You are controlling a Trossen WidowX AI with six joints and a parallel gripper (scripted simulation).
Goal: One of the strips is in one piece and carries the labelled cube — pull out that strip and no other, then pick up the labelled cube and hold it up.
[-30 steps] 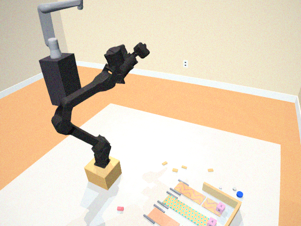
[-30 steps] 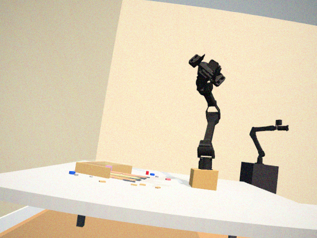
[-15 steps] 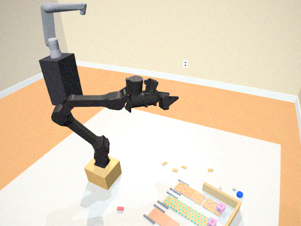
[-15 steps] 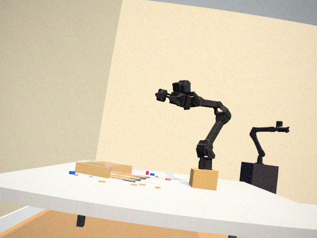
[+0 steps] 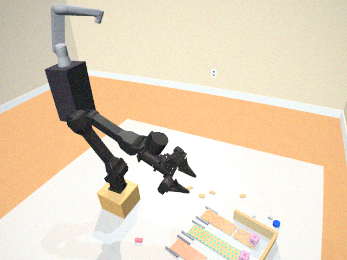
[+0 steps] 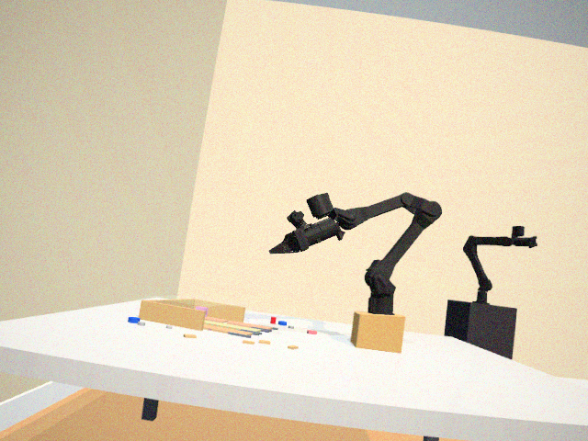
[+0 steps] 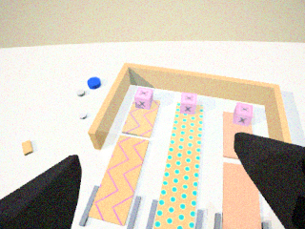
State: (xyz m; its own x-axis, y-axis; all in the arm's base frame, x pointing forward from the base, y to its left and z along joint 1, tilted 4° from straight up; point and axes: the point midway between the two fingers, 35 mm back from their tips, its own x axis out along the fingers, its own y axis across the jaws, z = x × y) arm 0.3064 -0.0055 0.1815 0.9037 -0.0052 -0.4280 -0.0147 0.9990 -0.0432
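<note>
Black claw (image 5: 192,184) (image 6: 270,252) (image 7: 158,152) open, nothing between fingers, above counter (image 5: 224,168) (image 6: 303,375) (image 7: 38,76). Three strips lead into wooden frame (image 5: 256,220) (image 6: 172,315) (image 7: 200,79): zigzag strip (image 7: 119,178) and plain orange strip (image 7: 240,193) each split by gap; dotted strip (image 5: 214,241) (image 7: 180,167) unbroken, middle. Pink cube marked X (image 5: 244,255) (image 7: 189,103) sits at dotted strip's far end, inside frame.

A blue disc (image 5: 276,223) (image 6: 133,320) (image 7: 93,83) lies outside the wooden enclosure, near a small grey disc (image 5: 270,216) (image 6: 141,323) (image 7: 81,93). A pinkish-red block (image 5: 138,240) (image 6: 311,332) rests on the white table (image 5: 252,179) (image 6: 294,379) (image 7: 38,95). The exterior view shows an upright red piece (image 6: 273,320) beside another blue disc (image 6: 282,322). A power outlet (image 5: 213,73) is set in the beige wall (image 5: 156,41) (image 6: 332,118) (image 7: 152,21).
</note>
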